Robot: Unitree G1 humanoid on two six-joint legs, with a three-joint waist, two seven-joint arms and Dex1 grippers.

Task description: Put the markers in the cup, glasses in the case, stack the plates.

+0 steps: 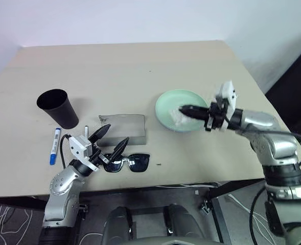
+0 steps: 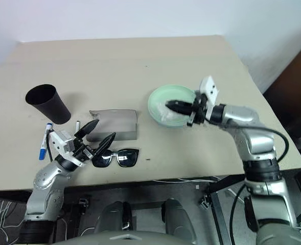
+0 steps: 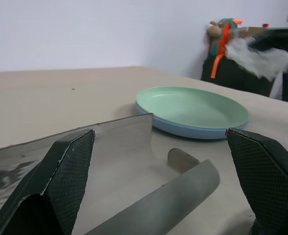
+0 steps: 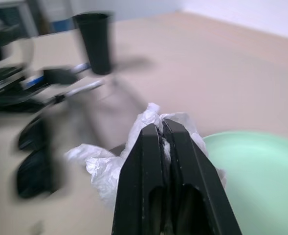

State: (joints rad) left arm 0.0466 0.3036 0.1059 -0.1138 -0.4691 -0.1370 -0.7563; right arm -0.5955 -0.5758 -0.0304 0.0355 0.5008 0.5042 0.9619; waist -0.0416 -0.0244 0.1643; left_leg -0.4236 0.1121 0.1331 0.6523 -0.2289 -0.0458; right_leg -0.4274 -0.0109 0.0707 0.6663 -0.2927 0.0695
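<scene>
Black sunglasses [image 1: 129, 162] lie at the desk's [image 1: 140, 71] near edge, just beside the left hand [image 1: 112, 138], whose fingers stand wide apart over the grey case [image 1: 124, 126]. Left of the case lie a thin marker [image 1: 86, 131] and a blue-capped marker [image 1: 53, 146], near the upright black cup [image 1: 58, 107]. To the right, the mint green plate [image 1: 176, 109] sits stacked on the blue plate [image 3: 183, 130]. Above it, the right hand [image 4: 162, 128] is clamped on a crumpled white tissue [image 4: 109, 164].
</scene>
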